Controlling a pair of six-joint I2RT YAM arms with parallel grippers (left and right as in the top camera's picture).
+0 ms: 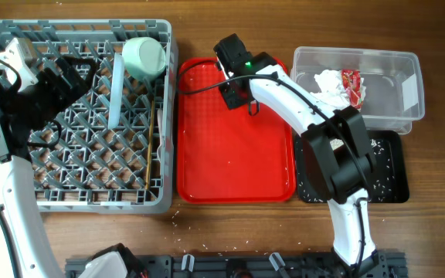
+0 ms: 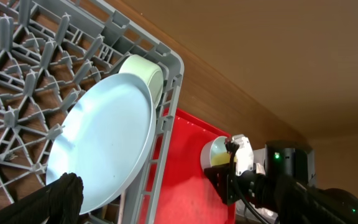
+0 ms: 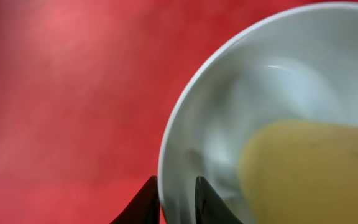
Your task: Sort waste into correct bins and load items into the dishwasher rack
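Observation:
My right gripper [image 3: 178, 202] is shut on the rim of a pale mint-blue bowl [image 3: 229, 124] with the yellow cup [image 3: 309, 174] inside it, over the far end of the red tray. From overhead, that gripper [image 1: 236, 89] hides the bowl. The left wrist view shows this bowl [image 2: 215, 151] held above the tray. The grey dishwasher rack [image 1: 22, 197] holds the plate [image 1: 115, 89] on edge, a second bowl [image 1: 145, 58] and chopsticks [image 1: 154, 139]. My left gripper [image 1: 69, 73] is open over the rack, one finger [image 2: 61, 198] by the plate [image 2: 104, 143].
The red tray [image 1: 234, 154] lies between the rack and the bins. The clear tub [image 1: 392, 77] at the far right holds white tissue [image 1: 327, 83] and the red wrapper [image 1: 351, 85]. The black tray [image 1: 388, 170] in front of it holds scattered rice.

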